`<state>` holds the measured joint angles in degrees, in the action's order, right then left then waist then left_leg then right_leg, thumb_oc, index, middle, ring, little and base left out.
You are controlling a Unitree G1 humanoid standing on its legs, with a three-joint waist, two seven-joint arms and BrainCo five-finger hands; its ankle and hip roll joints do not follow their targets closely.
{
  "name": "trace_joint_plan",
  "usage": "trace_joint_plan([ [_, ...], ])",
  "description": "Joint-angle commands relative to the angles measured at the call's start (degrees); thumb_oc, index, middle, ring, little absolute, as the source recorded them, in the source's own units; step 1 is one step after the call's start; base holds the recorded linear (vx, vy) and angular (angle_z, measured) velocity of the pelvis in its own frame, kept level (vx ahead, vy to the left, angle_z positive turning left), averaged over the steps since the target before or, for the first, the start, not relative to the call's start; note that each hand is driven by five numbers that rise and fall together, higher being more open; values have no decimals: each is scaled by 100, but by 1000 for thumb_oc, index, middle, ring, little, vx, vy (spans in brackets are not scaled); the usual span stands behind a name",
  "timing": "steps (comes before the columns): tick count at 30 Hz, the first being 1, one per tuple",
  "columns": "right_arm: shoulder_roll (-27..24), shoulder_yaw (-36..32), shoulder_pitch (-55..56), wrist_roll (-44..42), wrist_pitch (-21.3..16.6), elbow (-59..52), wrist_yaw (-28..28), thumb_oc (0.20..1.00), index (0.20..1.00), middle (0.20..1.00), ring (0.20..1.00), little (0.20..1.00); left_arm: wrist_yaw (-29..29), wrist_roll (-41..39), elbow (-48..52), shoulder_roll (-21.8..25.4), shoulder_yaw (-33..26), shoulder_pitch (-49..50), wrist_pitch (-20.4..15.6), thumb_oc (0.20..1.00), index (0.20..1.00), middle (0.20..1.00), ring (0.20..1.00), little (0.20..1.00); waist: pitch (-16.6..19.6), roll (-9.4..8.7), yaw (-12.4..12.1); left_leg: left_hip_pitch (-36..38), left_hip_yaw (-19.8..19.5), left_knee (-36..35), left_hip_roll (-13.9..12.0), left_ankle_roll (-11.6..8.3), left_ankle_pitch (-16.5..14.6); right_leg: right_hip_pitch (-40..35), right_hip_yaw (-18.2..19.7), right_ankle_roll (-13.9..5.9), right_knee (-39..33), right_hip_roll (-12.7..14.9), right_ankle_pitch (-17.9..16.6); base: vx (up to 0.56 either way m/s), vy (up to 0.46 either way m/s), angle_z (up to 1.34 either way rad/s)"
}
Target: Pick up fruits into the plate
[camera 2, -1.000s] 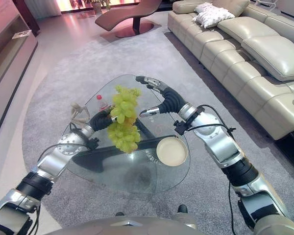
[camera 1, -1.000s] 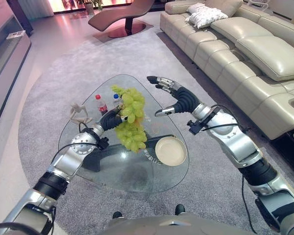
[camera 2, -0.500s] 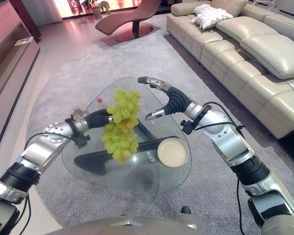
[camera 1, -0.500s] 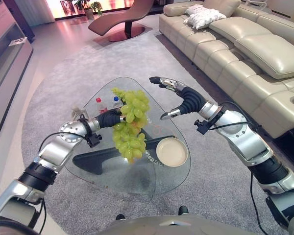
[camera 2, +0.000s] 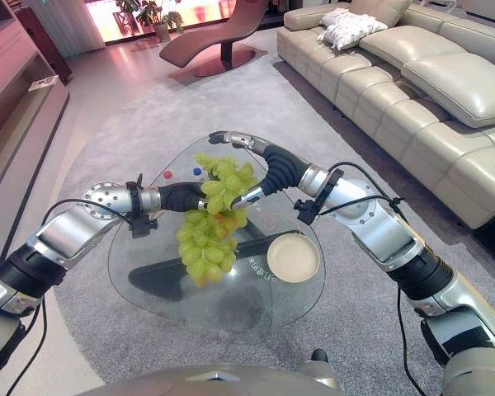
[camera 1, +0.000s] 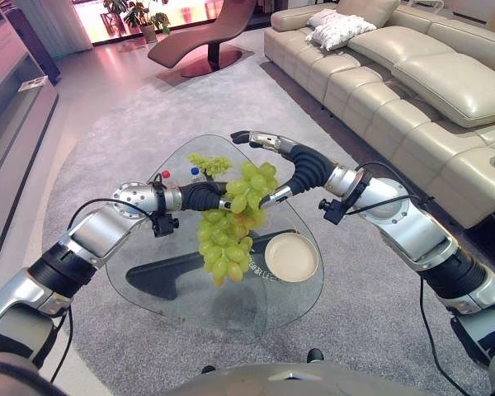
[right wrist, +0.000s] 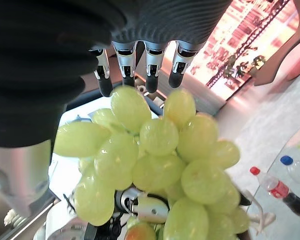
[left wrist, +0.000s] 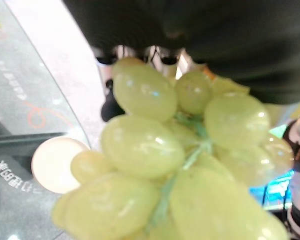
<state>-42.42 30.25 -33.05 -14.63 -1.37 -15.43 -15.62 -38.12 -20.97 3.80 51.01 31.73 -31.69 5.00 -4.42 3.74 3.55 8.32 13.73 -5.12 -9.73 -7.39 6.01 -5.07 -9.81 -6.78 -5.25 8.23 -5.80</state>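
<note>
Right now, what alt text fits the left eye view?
The left hand holds a bunch of green grapes up over a glass table, with the open right hand beside the bunch. A cream plate lies empty below.

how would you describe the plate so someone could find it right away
Look at the clear glass coffee table on the grey rug beside the cream sofa. The plate is the round cream dish near the sofa-side edge, empty, lying flat, while the grapes hang above the glass in the left hand.
</note>
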Motion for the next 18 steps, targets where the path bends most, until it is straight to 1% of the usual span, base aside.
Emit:
trace_joint_plan([
  [1,-110,158,-759,-288,-142,-363,-33,1000,1000,1000,1000,1000,4,-173,42,295,94,-949,-115,200,200,200,200,200,81,-201,-20,-86,-91,257,198,190,-667,-135,-75,-260,279,263,484,0,0,0],
  [8,-16,315,-923,-412,-14,-330,-136,1000,1000,1000,1000,1000,82,-86,55,262,268,-1262,-102,200,200,200,200,200,84,-220,-31,-93,-113,250,202,191,-661,-141,-78,-246,293,261,500,3,-1,0],
  [10,-6,320,-911,-403,9,-336,-187,1000,1000,1000,1000,1000,86,-24,52,257,219,-1285,-95,200,200,200,200,200,90,-226,-40,-89,-114,244,195,188,-658,-144,-92,-248,301,265,509,0,0,0],
  [14,-76,284,-851,-434,110,-344,-310,1000,1000,1000,1000,1000,155,169,-58,390,81,-1334,-146,200,200,200,200,200,86,-234,-56,-99,-133,252,185,177,-644,-152,-103,-249,327,268,529,0,0,0],
  [18,-165,182,-798,-400,181,-356,-374,1000,1000,1000,1000,1000,-37,184,-117,601,-51,-1360,-129,200,200,200,200,200,95,-229,-75,-112,-153,242,182,162,-626,-156,-111,-249,314,268,518,0,0,0],
])
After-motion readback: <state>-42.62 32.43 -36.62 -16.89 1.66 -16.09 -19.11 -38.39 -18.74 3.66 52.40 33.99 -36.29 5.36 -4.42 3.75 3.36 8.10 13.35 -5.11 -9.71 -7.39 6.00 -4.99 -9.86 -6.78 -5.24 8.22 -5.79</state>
